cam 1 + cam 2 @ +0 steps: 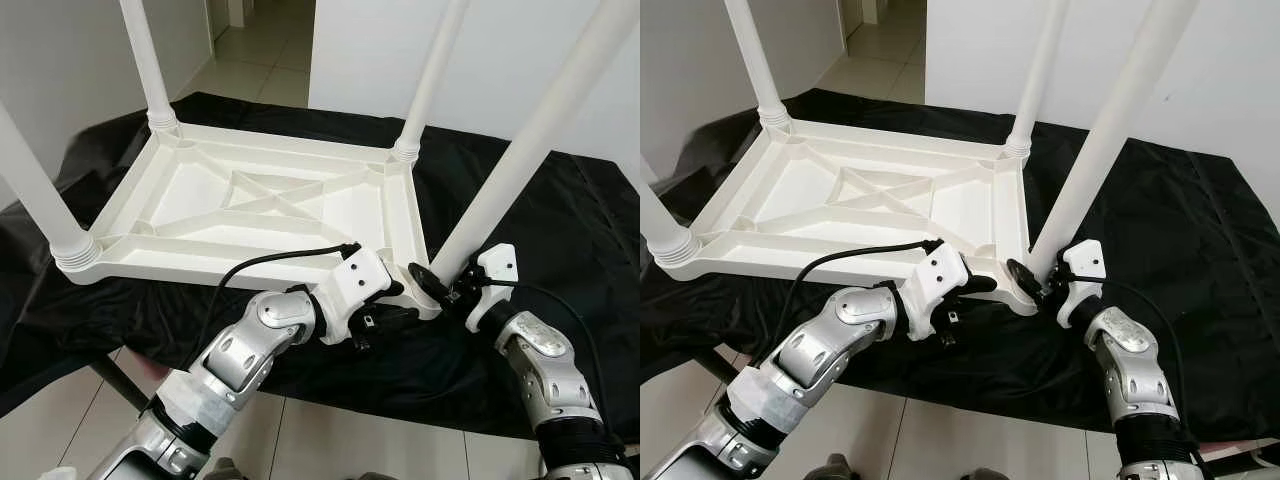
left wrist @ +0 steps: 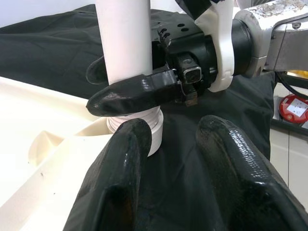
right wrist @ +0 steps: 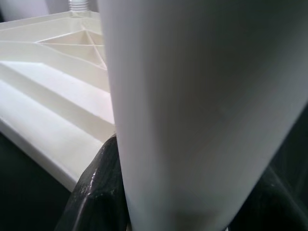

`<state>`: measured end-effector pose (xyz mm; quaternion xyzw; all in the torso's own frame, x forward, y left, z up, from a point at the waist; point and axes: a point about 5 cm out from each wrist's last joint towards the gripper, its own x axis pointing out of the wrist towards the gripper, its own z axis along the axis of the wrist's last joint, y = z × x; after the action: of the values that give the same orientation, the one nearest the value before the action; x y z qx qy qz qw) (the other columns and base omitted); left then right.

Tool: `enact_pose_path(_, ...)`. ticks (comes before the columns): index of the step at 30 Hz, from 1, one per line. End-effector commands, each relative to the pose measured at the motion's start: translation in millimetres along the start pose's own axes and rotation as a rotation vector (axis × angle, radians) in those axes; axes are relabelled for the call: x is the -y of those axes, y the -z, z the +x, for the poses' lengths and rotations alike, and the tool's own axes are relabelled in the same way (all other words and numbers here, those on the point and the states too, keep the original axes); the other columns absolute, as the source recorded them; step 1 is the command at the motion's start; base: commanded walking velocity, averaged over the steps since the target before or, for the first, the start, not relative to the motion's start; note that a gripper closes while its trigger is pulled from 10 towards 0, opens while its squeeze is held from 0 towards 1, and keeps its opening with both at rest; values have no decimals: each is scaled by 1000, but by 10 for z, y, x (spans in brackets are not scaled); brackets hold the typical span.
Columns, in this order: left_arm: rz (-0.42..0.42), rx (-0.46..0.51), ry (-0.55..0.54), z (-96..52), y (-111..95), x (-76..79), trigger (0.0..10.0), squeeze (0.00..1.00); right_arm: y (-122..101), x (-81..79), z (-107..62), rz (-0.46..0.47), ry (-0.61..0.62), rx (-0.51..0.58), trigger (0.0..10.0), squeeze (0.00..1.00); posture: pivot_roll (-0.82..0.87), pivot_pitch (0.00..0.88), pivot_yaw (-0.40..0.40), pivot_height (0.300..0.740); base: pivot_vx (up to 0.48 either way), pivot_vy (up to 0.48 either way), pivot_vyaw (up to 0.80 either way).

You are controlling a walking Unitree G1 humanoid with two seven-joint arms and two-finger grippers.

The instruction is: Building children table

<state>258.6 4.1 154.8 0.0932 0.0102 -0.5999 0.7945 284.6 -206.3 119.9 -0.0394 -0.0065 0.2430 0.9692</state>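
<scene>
Black-draped desk (image 1: 560, 215) carrying upturned white tabletop (image 1: 250, 205), four legs up. Right claw (image 1: 440, 280) clamped on near-right leg (image 1: 520, 160) by its base; left claw (image 2: 187, 168) parted just beside.

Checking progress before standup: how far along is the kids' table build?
Done: three legs stand in the upturned tabletop. In hand: the right claw is clamped on the fourth leg at its near corner socket, the left claw open beside it. Left: seating that leg, then flipping the table.
</scene>
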Motion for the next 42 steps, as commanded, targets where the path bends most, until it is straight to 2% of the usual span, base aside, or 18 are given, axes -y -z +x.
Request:
enact_pose_path(1, -2, -3, 65, 5, 2, 62, 10000, 0, 83, -14, -19, 42, 54, -43, 10000, 0, 50, 0, -71, 740, 0, 0, 0)
enact_pose_path(10, -10, -3, 67, 1, 16, 91, 10000, 0, 59, -163, 34, 70, 239, -41, 10000, 0, 53, 0, -80, 740, 0, 0, 0)
enact_pose_path(12, -13, -5, 67, -6, 26, 98, 10000, 0, 79, -260, 62, 122, 408, -62, 10000, 0, 54, 0, -82, 740, 0, 0, 0)
enact_pose_path(13, -13, -5, 67, -6, 26, 98, 10000, 0, 79, -260, 62, 122, 408, -62, 10000, 0, 54, 0, -82, 740, 0, 0, 0)
enact_pose_path(15, -14, -6, 68, -8, 29, 99, 10000, 0, 90, -283, 64, 143, 475, -78, 10000, 0, 54, 0, -82, 740, 0, 0, 0)
enact_pose_path(16, -15, -7, 67, -12, 31, 99, 10000, 0, 89, -334, 65, 150, 561, -83, 10000, 0, 56, 0, -83, 740, 0, 0, 0)
enact_pose_path(17, -15, -7, 67, -12, 31, 99, 10000, 0, 89, -334, 65, 150, 561, -83, 10000, 0, 56, 0, -83, 740, 0, 0, 0)
enact_pose_path(18, -16, -8, 67, -14, 33, 100, 10000, 0, 82, -410, 69, 152, 646, -87, 10000, 0, 55, 0, -84, 740, 0, 0, 0)
enact_pose_path(19, -16, -8, 67, -14, 33, 100, 10000, 0, 82, -410, 69, 152, 646, -87, 10000, 0, 55, 0, -84, 740, 0, 0, 0)
enact_pose_path(20, -16, -9, 68, -15, 34, 103, 10000, 0, 83, -498, 80, 176, 711, -90, 10000, 0, 56, 0, -85, 740, 0, 0, 0)
enact_pose_path(23, -16, -9, 68, -18, 37, 108, 10000, 0, 77, -588, 101, 199, 741, -90, 10000, 0, 58, 0, -85, 740, 0, 0, 0)
enact_pose_path(26, -17, -9, 70, -18, 38, 111, 10000, 0, 39, -706, 162, 223, 698, -75, 10000, 0, 55, 0, -83, 740, 0, 0, 0)
enact_pose_path(30, -16, -9, 73, -12, 36, 111, 10000, 0, 5, -705, 158, 229, 680, -58, 10000, 0, 53, 0, -84, 740, 0, 0, 0)
enact_pose_path(31, -15, -9, 73, -11, 35, 109, 10000, 0, -10, -700, 150, 227, 686, -55, 10000, 373, 52, 0, -83, 740, 0, 0, 0)
enact_pose_path(33, -15, -9, 73, -11, 35, 109, 10000, 0, -10, -700, 150, 227, 686, -55, 10000, 373, 52, 0, -83, 740, 0, 0, 0)
enact_pose_path(34, -15, -8, 72, -8, 30, 102, 10000, 0, -28, -696, 149, 233, 677, -41, 10000, 1000, 52, 0, -82, 740, 0, 0, 0)
enact_pose_path(40, -16, -7, 70, -5, 23, 96, 10000, 0, -74, -665, 117, 238, 658, -3, 10000, 1000, 53, 0, -83, 740, 0, 0, 0)
enact_pose_path(42, -19, -5, 64, 1, 16, 82, 10000, 0, -76, -537, 59, 208, 598, 19, 10000, 1000, 48, 0, -77, 740, 0, 0, 0)
